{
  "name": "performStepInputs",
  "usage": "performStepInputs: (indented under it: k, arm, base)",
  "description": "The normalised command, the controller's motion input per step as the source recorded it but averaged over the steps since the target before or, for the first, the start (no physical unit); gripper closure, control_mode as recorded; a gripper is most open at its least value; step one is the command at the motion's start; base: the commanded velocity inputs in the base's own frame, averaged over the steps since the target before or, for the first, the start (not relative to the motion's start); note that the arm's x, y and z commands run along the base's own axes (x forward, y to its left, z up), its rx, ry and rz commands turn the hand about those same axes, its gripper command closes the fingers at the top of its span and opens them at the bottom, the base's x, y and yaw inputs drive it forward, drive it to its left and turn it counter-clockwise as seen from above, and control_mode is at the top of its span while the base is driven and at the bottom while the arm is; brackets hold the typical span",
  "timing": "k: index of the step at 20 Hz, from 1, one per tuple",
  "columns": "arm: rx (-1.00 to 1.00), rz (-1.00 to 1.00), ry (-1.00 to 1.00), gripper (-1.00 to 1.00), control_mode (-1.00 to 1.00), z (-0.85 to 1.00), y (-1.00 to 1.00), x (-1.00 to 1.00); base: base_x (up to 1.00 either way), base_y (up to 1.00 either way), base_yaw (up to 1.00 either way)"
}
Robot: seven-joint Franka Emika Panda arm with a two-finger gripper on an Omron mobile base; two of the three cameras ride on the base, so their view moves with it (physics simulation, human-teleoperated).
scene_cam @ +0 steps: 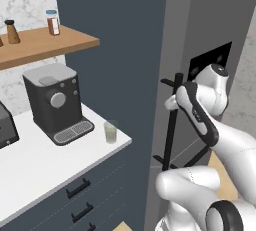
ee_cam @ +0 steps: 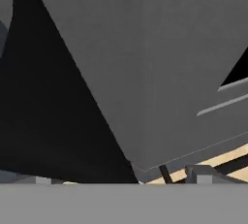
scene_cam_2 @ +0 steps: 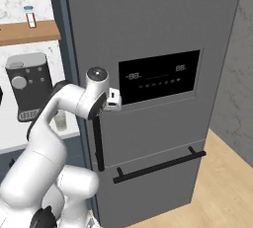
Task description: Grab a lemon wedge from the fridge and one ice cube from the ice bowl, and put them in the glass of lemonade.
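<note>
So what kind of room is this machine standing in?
It looks like a kitchen, a computer-rendered one. A tall dark fridge with a black display panel stands in front of the robot, a coffee machine and a glass of lemonade sit on a white counter, and spice jars rest on a wooden shelf.

Franka arm (scene_cam: 220, 140): glossy white shell, dark joints, rendered look.

Links are smooth rounded white tubes, fat at the shoulder, slimmer toward the wrist. Black bands at the joints; one long black strip runs along the forearm link in the left base view. A round grey cap with a dark ring tops the wrist joint (scene_cam_2: 97, 74) in the right base view. Small white boxy hand block (scene_cam_2: 113, 99) past it, darker detail on it too small to read. Dark ring at the base joint, low in frame. No cables or screws visible.
</note>
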Motion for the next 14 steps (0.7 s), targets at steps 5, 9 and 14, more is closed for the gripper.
performStepInputs:
  k: [5,9,14]
  arm:
    - [0.00,-0.02,-0.30,-1.00,-1.00,-0.17,0.31,0.03]
    - [0.00,-0.06,-0.10,-1.00,-1.00,-0.18,0.15,0.52]
    - [0.00,-0.04,-0.01,-1.00,-1.00,-0.10,0.05,0.24]
  base:
    - [0.00,0.00,0.00]
    - [0.00,0.00,0.00]
    - [0.00,0.00,0.00]
